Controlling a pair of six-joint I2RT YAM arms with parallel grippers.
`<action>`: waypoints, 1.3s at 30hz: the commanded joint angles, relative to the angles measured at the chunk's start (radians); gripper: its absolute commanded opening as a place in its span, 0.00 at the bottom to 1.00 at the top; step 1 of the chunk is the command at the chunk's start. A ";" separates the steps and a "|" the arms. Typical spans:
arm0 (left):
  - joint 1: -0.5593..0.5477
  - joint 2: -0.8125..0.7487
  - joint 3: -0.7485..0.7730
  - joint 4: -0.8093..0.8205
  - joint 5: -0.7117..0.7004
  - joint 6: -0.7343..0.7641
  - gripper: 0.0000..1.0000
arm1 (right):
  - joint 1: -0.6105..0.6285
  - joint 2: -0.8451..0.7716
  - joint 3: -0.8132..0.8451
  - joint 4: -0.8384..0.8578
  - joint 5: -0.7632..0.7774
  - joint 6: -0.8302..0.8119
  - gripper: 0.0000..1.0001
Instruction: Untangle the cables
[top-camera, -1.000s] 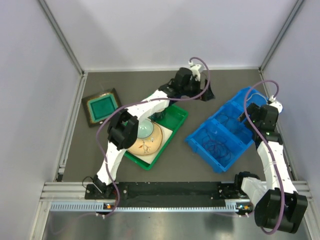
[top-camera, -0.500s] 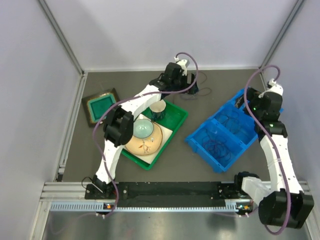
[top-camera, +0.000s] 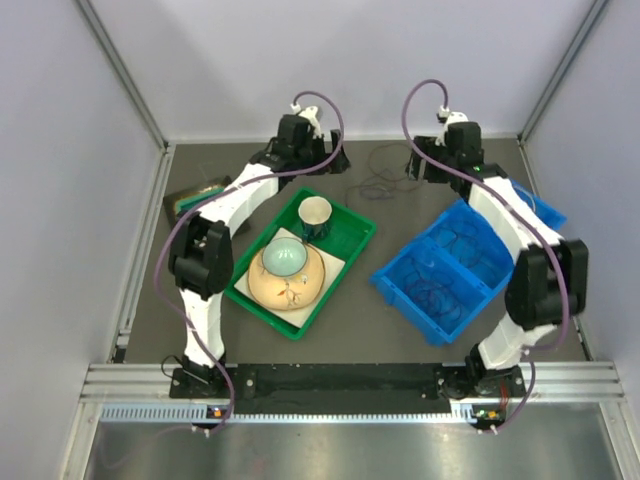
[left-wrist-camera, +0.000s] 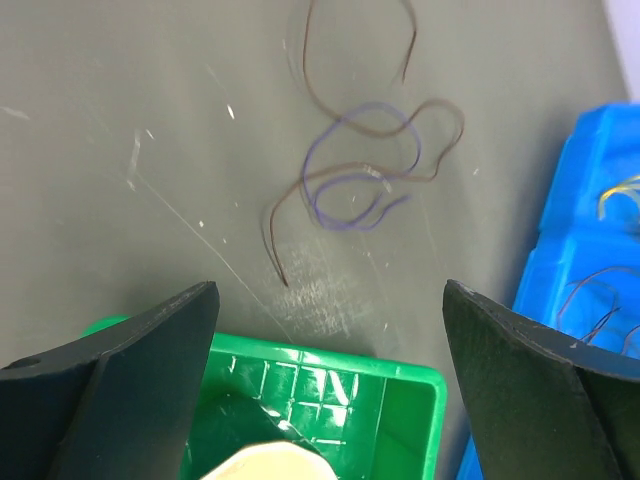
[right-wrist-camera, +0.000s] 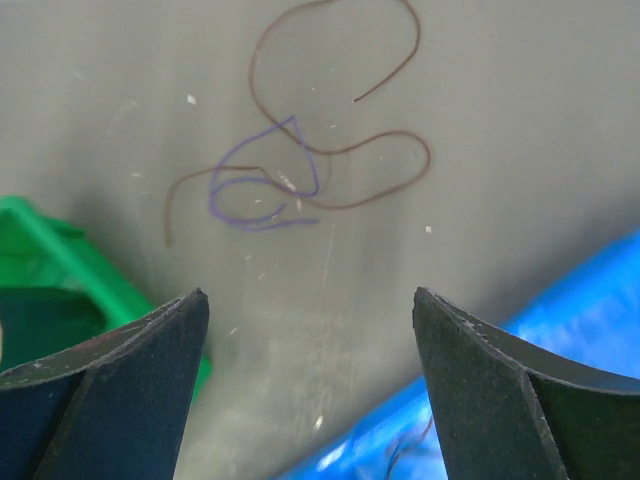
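Note:
The cables (top-camera: 375, 182) are a small loose tangle of one thin brown wire and one thin purple wire, lying flat on the grey table at the back centre. They also show in the left wrist view (left-wrist-camera: 360, 160) and the right wrist view (right-wrist-camera: 290, 170). My left gripper (top-camera: 330, 165) is open and empty, just left of the tangle and above it (left-wrist-camera: 325, 295). My right gripper (top-camera: 415, 168) is open and empty, just right of the tangle and above it (right-wrist-camera: 305, 295). Neither gripper touches the wires.
A green tray (top-camera: 352, 250) holds a cup (top-camera: 315, 215), a pale green bowl (top-camera: 284, 258) and a beige plate (top-camera: 290, 288), in front of the tangle. A blue bin (top-camera: 400, 275) with more thin wires stands at the right. A dark square dish (top-camera: 190, 202) lies at the left.
My left gripper has swung left, off the spot where the cables lie. My right arm has swung from over the blue bin to the back centre. The tangle is now uncovered between them.

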 joint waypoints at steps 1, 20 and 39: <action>0.018 -0.079 0.006 0.003 -0.004 0.003 0.99 | 0.025 0.154 0.154 0.006 -0.010 -0.116 0.82; 0.193 -0.103 -0.115 0.015 0.061 0.032 0.99 | -0.003 0.294 0.223 0.022 0.013 -0.153 0.87; 0.199 -0.054 -0.149 0.069 0.045 0.026 0.99 | -0.080 0.368 0.242 0.026 -0.251 -0.377 0.83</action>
